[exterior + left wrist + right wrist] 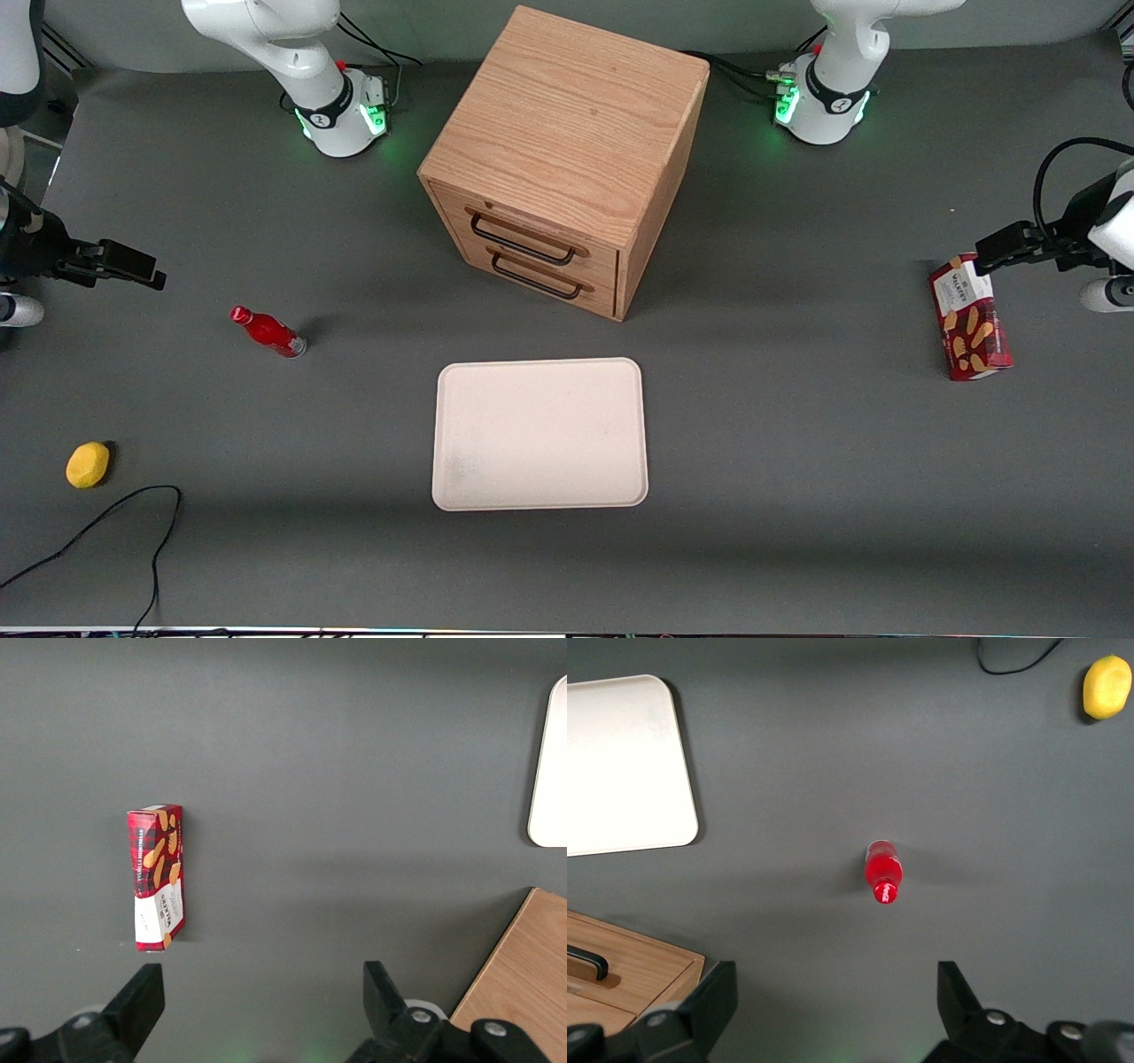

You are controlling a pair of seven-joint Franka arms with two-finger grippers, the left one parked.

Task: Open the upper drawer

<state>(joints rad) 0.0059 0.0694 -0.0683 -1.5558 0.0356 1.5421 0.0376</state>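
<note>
- Clearly the upper drawer is shut, flush with the oak cabinet face, its black wire handle lying across the front just above the matching handle of the lower drawer; the cabinet stands mid-tabletop, turned a little so that its front faces the tray and slants toward the working arm's end.
- To do the step well, the fingers should straddle the higher handle only, near its middle, since the two handles sit close together and a low approach would catch the wrong one.
- I judge the pull should run straight out along the drawer's own slanted line, not square to the tabletop edge, or the box may bind or the cabinet slide.
- Right now the pincer hangs well apart from the cabinet, at the working arm's end, holding nothing; the right wrist view shows its fingers spread wide above the red bottle.
- A cream tray lies in front of the drawers, nearer the front camera, so the drawer has room to come out above it.
- Off by the pincer's end, a yellow lemon-like thing sits clear of the path.
</note>
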